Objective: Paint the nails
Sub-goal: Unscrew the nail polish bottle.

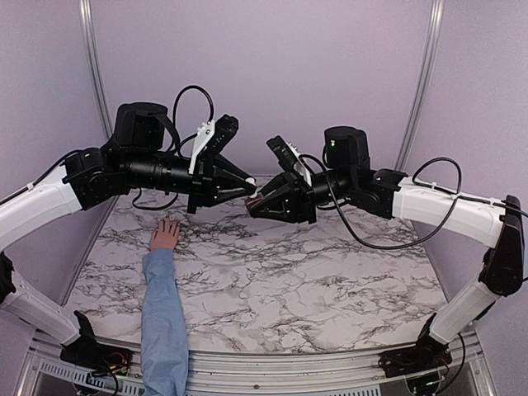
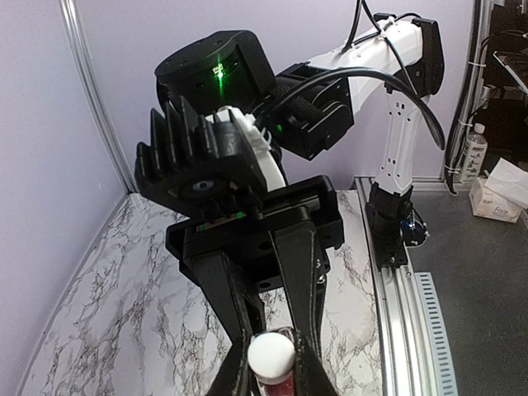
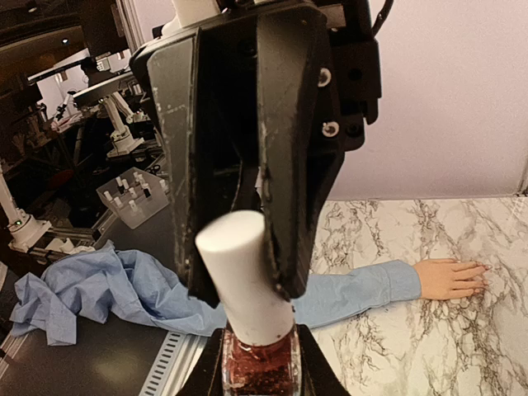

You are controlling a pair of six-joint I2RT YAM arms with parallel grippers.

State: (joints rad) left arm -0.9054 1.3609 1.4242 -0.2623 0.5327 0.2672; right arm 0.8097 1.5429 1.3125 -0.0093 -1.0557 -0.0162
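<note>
A light-skinned hand [image 1: 166,234] in a light blue sleeve [image 1: 162,313] lies flat on the marble table at the left; it also shows in the right wrist view [image 3: 450,278]. Its nails [image 3: 478,272] are barely visible. Both grippers meet in the air above the table's back middle, to the right of the hand. My right gripper [image 1: 257,204] [image 3: 260,375] is shut on the dark red glass body of a small polish bottle [image 3: 260,363]. My left gripper [image 1: 247,183] [image 2: 271,371] is shut on the bottle's white cap [image 2: 271,355] [image 3: 243,272], which sits on the bottle, tilted.
The marble table [image 1: 313,280] has purple walls behind and at the sides. A metal rail [image 2: 412,313] runs along its near edge. Off the table are a rack of small bottles [image 3: 132,198], blue cloth [image 3: 74,297], a water bottle [image 2: 472,153] and a tissue box [image 2: 499,198].
</note>
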